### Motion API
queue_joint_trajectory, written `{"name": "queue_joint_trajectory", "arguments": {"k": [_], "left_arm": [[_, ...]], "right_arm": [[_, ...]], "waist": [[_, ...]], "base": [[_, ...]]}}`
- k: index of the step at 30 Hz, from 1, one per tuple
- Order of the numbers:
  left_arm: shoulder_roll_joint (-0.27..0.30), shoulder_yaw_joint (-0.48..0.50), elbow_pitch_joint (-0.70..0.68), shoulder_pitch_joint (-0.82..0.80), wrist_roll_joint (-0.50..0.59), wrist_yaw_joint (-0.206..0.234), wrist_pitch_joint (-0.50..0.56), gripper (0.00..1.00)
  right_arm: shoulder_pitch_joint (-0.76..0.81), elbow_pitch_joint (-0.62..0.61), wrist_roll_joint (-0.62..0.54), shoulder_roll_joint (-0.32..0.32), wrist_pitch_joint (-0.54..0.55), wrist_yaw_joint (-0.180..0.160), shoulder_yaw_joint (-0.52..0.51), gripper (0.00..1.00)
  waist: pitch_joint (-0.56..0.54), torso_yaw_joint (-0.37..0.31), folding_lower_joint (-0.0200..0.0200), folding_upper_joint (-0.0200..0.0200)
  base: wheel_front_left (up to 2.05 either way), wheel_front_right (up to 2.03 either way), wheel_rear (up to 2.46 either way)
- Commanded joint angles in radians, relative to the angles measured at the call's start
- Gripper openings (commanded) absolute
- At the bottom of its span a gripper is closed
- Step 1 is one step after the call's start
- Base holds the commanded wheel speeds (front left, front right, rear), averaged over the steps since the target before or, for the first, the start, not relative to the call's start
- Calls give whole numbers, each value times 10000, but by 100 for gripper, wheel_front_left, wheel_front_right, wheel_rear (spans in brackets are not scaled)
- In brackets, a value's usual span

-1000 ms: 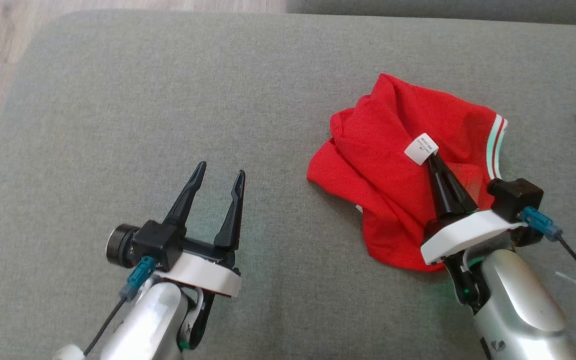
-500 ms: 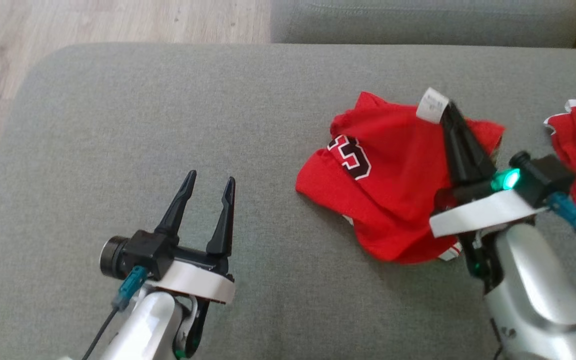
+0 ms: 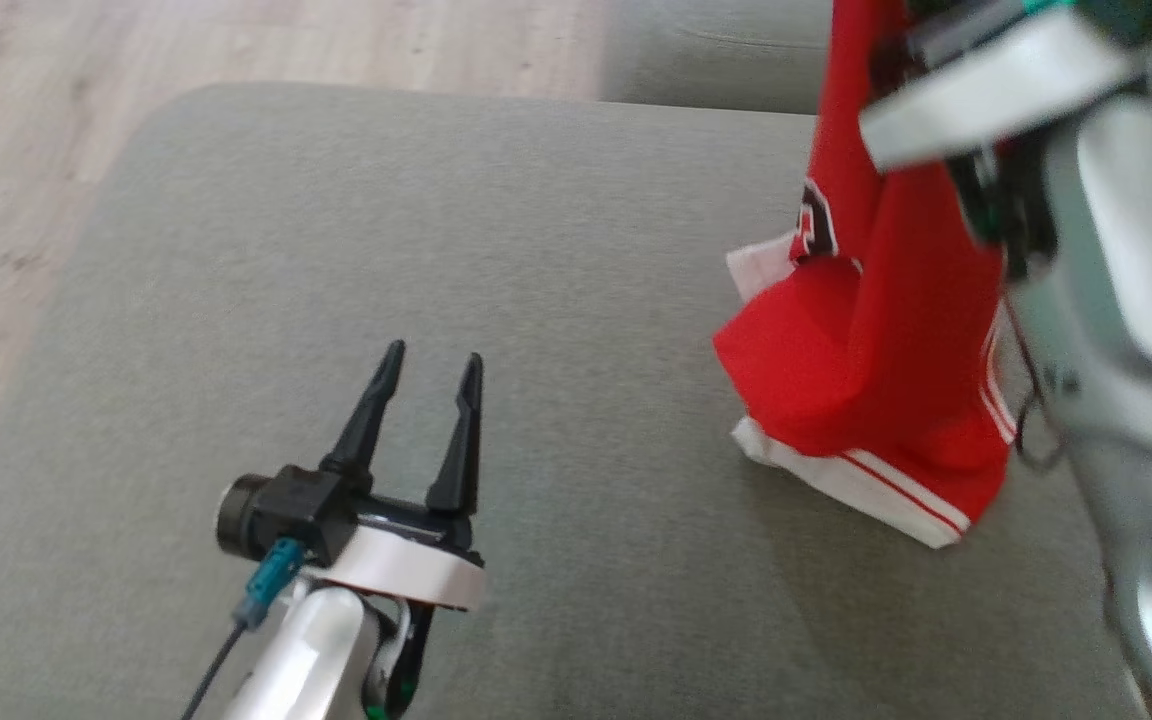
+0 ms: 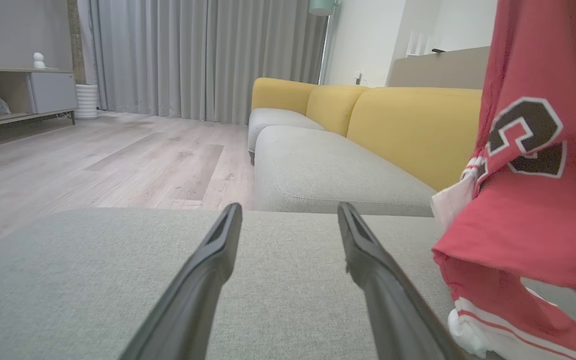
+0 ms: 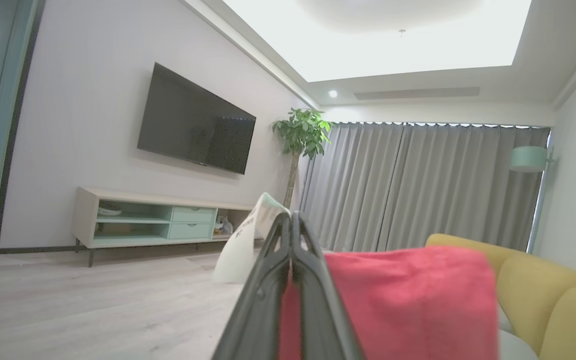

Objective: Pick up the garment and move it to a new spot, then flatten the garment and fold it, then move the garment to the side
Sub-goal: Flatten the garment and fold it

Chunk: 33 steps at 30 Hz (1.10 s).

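Observation:
The garment (image 3: 866, 350) is red with white striped hems and a black number. It hangs in a long drape from my raised right arm (image 3: 1116, 250), and its lower hem reaches the grey cushion (image 3: 436, 250). In the right wrist view my right gripper (image 5: 292, 217) is shut on the garment (image 5: 408, 295) beside its white label (image 5: 248, 240). My left gripper (image 3: 431, 362) is open and holds nothing, low over the cushion and well to the left of the garment. Its wrist view has the garment (image 4: 528, 200) hanging at the right, beyond the open left gripper (image 4: 290, 212).
Wooden floor (image 3: 36, 150) lies past the cushion's rounded left and far edges. Beyond the cushion stands a sofa with a grey seat (image 4: 318, 170) and yellow backs (image 4: 408, 125). A TV cabinet (image 5: 143, 220) and curtains stand far off across the room.
My right gripper has risen with the garment, which went from a crumpled heap on the cushion to a hanging drape. The head camera has shifted. My left gripper stays open in place.

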Motion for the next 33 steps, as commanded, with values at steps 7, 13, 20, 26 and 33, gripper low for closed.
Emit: {"name": "queue_joint_trajectory", "arguments": {"k": [7,13,20,26,33], "left_arm": [[-359,320,-165,-68,205,-188,-80,100],[-407,619,-198,119,367,-221,-80,100],[-355,822,-250,43,655,-380,-80,100],[-409,708,-235,-244,816,-522,-80,100],[-473,667,-187,-444,862,-550,-80,100]], "right_arm": [[-3398,2039,474,677,-587,-46,213,0],[-4790,3401,472,477,-1173,-46,-257,0],[-3924,4363,88,-554,-987,-46,-876,0],[-2171,5553,-330,-1661,-538,-46,-1771,0],[-1400,7057,-1193,-2062,-814,-46,-2459,100]], "waist": [[-34,1227,0,0],[-74,1262,0,0],[170,662,0,0],[555,435,0,0],[894,280,0,0]], "base": [[0,0,0],[0,0,0],[0,0,0],[0,0,0],[0,0,0]]}}
